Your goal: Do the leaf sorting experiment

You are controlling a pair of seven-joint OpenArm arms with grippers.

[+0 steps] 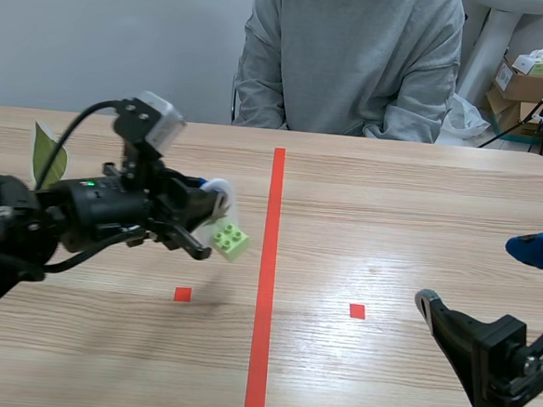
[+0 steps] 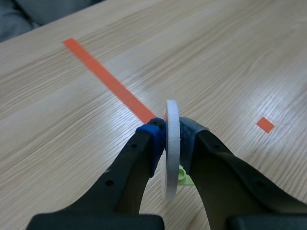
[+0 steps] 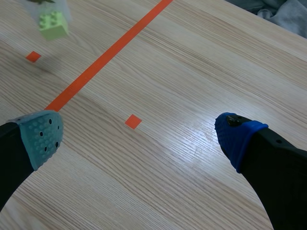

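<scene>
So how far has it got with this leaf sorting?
One leaf already stands on the table. In hand: the left claw is shut on a white disc with a light-green block beside it, held above the table, left of the red line. At the left: the green leaf behind that arm; the right claw is open, empty.

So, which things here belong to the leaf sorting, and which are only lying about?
Likely for the job: leaf behind the left arm; white disc shut in the left pincer; green brick under the disc.
Just lying about: cardboard boxes past the table.
</scene>
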